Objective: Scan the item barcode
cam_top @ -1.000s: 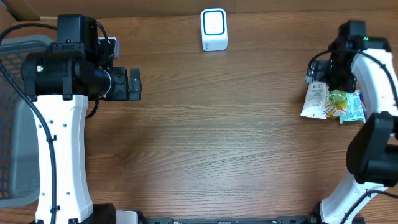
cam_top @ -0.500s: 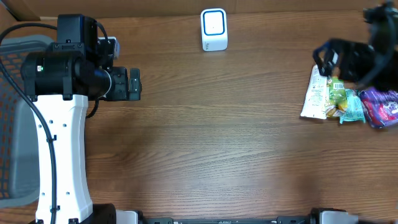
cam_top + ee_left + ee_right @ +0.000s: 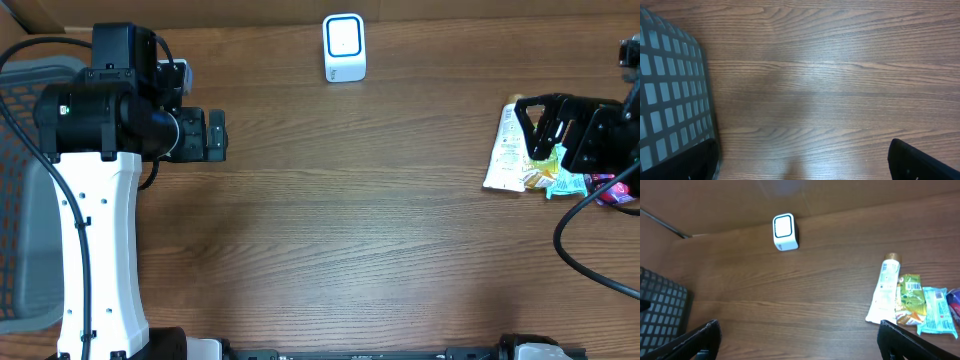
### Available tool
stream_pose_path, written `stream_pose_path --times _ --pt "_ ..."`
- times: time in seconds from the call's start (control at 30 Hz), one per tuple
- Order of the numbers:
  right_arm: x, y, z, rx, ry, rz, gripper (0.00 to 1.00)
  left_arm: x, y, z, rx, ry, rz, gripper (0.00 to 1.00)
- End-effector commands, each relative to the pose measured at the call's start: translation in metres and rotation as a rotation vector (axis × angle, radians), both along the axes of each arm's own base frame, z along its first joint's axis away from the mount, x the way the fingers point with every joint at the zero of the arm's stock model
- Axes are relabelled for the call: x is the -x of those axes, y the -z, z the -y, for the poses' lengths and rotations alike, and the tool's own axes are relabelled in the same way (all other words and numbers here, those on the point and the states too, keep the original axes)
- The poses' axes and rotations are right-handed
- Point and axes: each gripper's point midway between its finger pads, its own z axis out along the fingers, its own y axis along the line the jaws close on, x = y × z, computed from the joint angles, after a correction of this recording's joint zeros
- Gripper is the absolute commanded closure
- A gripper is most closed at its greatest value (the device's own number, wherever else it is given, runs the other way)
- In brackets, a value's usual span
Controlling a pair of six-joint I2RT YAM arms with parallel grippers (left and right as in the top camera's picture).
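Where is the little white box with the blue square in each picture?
Overhead: the white box sits at the top, near the middle.
Left wrist: not in it.
Right wrist: the white box is in the upper part, left of the middle.
Shared landmark: the mesh basket, at the left edge in all three views.
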Motion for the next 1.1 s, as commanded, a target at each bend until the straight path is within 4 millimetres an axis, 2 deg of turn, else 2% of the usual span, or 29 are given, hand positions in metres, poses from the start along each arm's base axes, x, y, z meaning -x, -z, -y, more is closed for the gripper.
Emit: stream_pose_path --times 0.0,0.13,0.33,0.47,0.57,0.7,0.83,1.07 --pt "0.0 0.001 -0.001 -0.004 -0.003 -0.008 0.0 -0.002 0.001 0.0 -0.002 0.019 -0.003 0.0" --pt "-0.003 0.004 0.002 0.018 0.005 -0.017 0.0 -0.002 0.001 0.0 -0.002 0.019 -0.002 0.0" --pt "-0.008 -0.008 0.036 0.144 0.162 0.088 0.0 -0.002 0.001 0.0 -0.002 0.019 -0.003 0.0" --pt "-0.012 -0.014 0.037 0.147 0.177 0.236 0.0 -0.002 0.001 0.0 -0.002 0.019 -0.003 0.01" --pt "-0.012 -0.008 0.03 0.158 0.127 0.357 0.0 -0.002 0.001 0.0 -0.002 0.019 -0.003 0.01" --pt "-0.007 0.017 0.022 0.168 0.084 0.515 0.0 -0.002 0.001 0.0 -0.002 0.019 -0.002 0.01" --pt "0.001 0.055 0.015 0.161 0.068 0.643 0.0 -0.002 0.001 0.0 -0.002 0.019 -0.003 0.0" --pt "0.019 0.108 0.003 0.156 0.044 0.883 0.0 -0.002 0.001 0.0 -0.002 0.019 -0.003 0.0"
